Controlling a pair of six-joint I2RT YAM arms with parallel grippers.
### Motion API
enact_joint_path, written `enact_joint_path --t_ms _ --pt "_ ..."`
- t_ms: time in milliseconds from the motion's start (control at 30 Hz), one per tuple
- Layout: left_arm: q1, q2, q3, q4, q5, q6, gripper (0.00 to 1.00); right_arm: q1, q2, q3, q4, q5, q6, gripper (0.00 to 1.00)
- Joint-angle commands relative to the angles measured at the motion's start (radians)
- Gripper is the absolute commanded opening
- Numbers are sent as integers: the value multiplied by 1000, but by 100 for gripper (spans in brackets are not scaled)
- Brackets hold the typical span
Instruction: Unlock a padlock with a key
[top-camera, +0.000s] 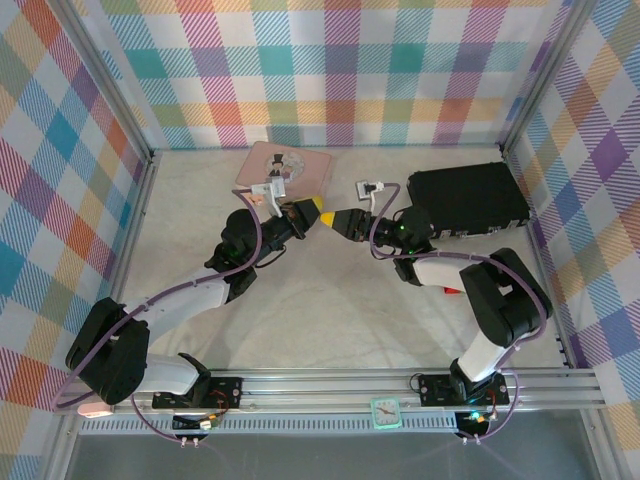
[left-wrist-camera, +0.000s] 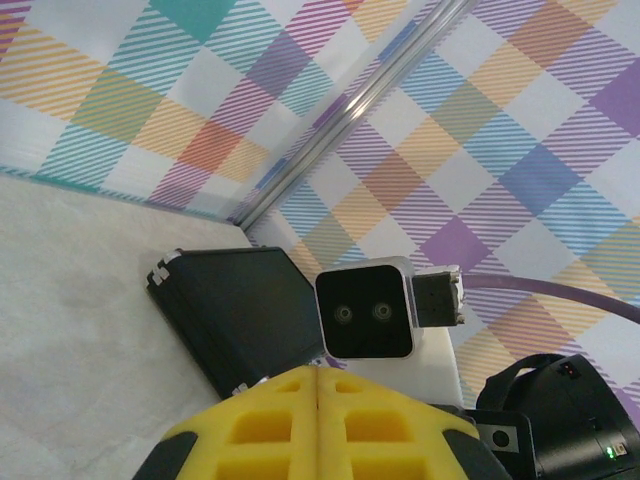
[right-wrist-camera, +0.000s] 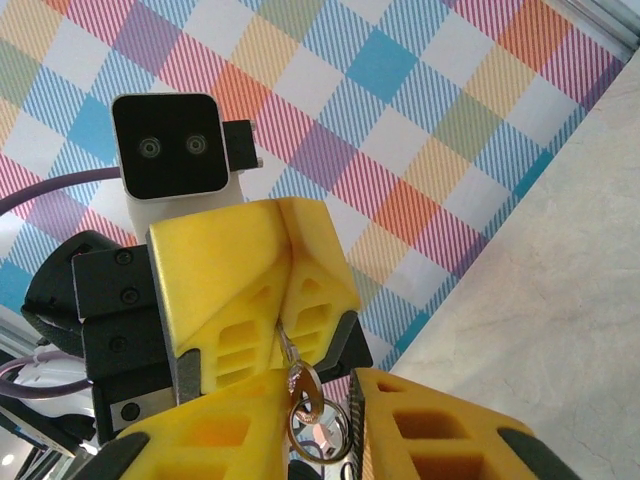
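Observation:
My two grippers meet tip to tip above the middle of the table. The left gripper (top-camera: 321, 214) (right-wrist-camera: 285, 300) is shut on the thin blade of a small key (right-wrist-camera: 311, 398). The key's oval head and its ring (right-wrist-camera: 322, 443) hang out of the yellow fingertips. That head sits in the narrow gap of my right gripper (top-camera: 339, 221) (right-wrist-camera: 318, 380). The jaws stand a little apart, one pad beside the head and the other just clear of the ring. In the left wrist view the left gripper (left-wrist-camera: 317, 374) is pressed together with nothing showing between its pads. The padlock is hidden.
A pink tin (top-camera: 285, 168) lies at the back, behind the left gripper. A black box (top-camera: 465, 200) (left-wrist-camera: 240, 310) sits at the back right beside the right arm. A small red object (top-camera: 452, 290) lies under the right forearm. Checked walls close in three sides.

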Motion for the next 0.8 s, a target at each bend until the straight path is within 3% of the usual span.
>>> enact_joint_path --t_ms 0,133,367,767 --pt "6 -4 -7 58 6 -9 0 17 17 34 76 -11 24 18" --pt "6 -9 -13 61 1 -12 0 19 33 35 101 -1 37 8" --pt "5 -14 -25 60 -7 -19 0 19 39 42 120 9 40 0" --pt "5 5 -50 104 -27 -57 0 19 33 69 120 11 52 13"
